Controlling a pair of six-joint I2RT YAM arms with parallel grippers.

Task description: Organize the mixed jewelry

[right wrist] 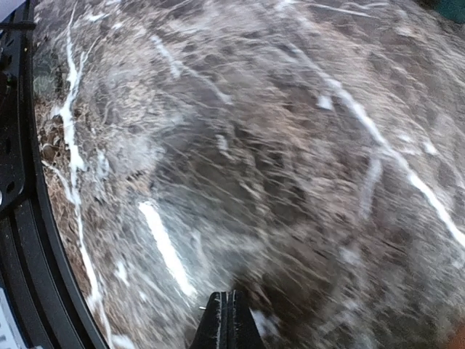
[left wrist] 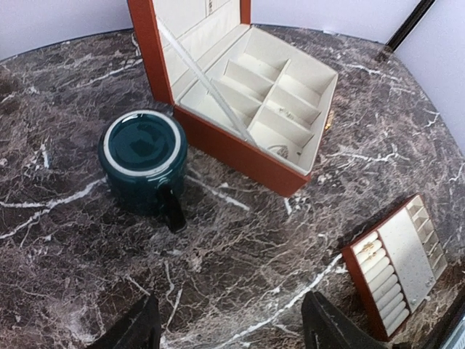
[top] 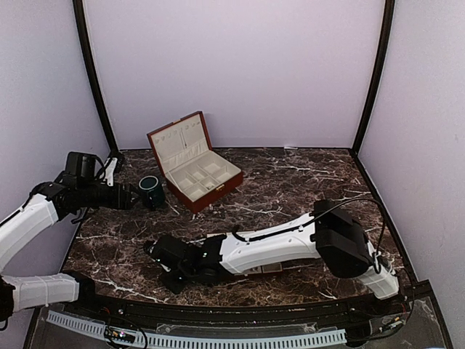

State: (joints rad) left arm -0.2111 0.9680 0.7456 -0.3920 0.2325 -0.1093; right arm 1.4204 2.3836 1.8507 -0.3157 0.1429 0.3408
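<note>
My right gripper (right wrist: 231,299) is shut, low over the marble near the table's front edge (top: 154,251). A tiny pale pin (right wrist: 201,307), like a stud's post, pokes out at the left side of its tips; the view is blurred. More small jewelry lies in a compartment (left wrist: 283,151) of the red-brown box (left wrist: 240,151). Two small pieces sit in the ring rolls (left wrist: 368,250) of the flat tray (left wrist: 398,263). My left gripper (left wrist: 232,326) hangs open above bare marble, beside the dark green cup (left wrist: 143,156).
The open box (top: 197,174) stands at the back left with its lid up, the cup (top: 151,190) just left of it. The tray is mostly hidden under my right arm (top: 269,247) in the top view. A black rail (right wrist: 18,182) runs along the table's near edge.
</note>
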